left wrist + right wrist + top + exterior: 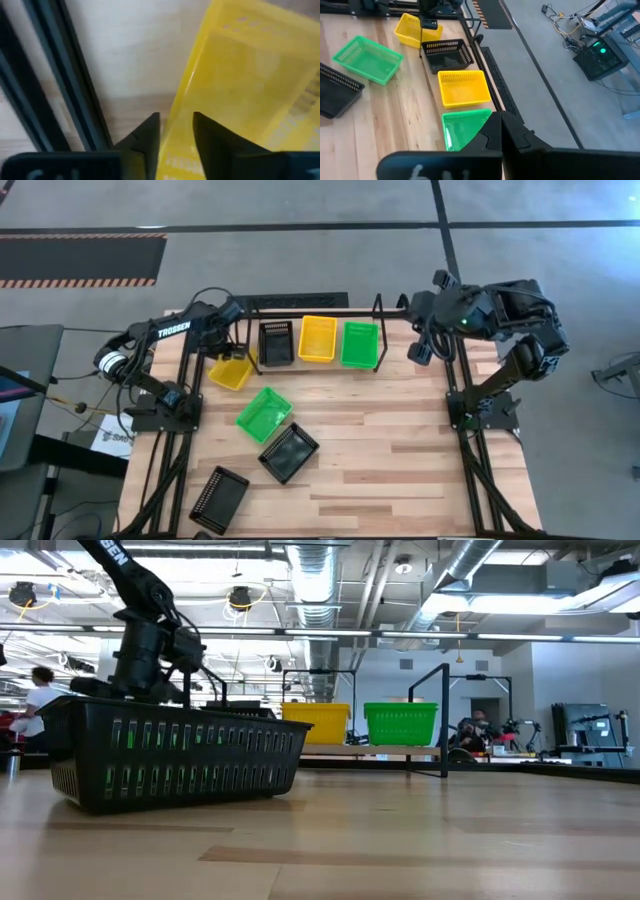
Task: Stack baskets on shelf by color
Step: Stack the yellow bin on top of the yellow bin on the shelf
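Left gripper (pixel 176 131) fingers straddle the rim wall of the loose yellow plastic mesh basket (pixel 231 372), closing on it — edge grip so it lifts into the black tube shelf (pixel 312 308) just beside. Right gripper (pixel 501 131) clenched empty, parked beyond the shelf. Arm reads "TROSSEN".

Left arm (pixel 170 340): dark matte black links, white "TROSSEN" lettering along upper link, black cables looping near wrist, white-and-dark ringed joint at shoulder end. Left gripper (pixel 176 135): two dark wedge-shaped fingers. Right arm (pixel 500 320): dark blocky housings, small green light, black cable loops. Right gripper (pixel 501 131): dark angular fingers.
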{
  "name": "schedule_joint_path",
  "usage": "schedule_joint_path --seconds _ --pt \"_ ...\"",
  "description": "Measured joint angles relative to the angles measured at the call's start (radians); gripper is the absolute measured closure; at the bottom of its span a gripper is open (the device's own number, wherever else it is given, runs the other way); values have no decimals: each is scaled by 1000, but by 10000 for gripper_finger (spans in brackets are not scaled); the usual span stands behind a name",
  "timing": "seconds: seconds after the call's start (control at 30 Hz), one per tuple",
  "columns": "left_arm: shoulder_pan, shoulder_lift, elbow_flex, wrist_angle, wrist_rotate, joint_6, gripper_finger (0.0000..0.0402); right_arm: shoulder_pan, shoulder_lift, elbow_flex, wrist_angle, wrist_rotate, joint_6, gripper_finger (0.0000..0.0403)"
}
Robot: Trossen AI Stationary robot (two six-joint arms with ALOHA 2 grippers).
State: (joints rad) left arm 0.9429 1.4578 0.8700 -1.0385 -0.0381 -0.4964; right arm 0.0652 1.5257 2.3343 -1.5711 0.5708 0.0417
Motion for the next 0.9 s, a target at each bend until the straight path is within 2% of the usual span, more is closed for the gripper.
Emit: schedule_joint_path --seconds 0.1,0.2,0.43,0.53,0.63,0.7,0.9 --pt "-1 0 -45 3 26 12 337 8 0 0 0 0 2 397" --pt "-1 0 -102 20 -4 -13 357 14 0 0 0 0 2 397" --pt "-1 -5 -164 38 -16 0 351 12 0 0 0 1 2 397" --pt "-1 -4 -152 38 -1 24 355 12 0 0 0 1 2 397" --pt "-2 -6 -130 34 6 44 388 12 0 0 0 1 2 397" --pt "-1 -17 -112 33 4 66 396 14 0 0 0 0 2 397" --pt "2 -138 -27 -70 -56 37 401 14 0 0 0 0 2 397"
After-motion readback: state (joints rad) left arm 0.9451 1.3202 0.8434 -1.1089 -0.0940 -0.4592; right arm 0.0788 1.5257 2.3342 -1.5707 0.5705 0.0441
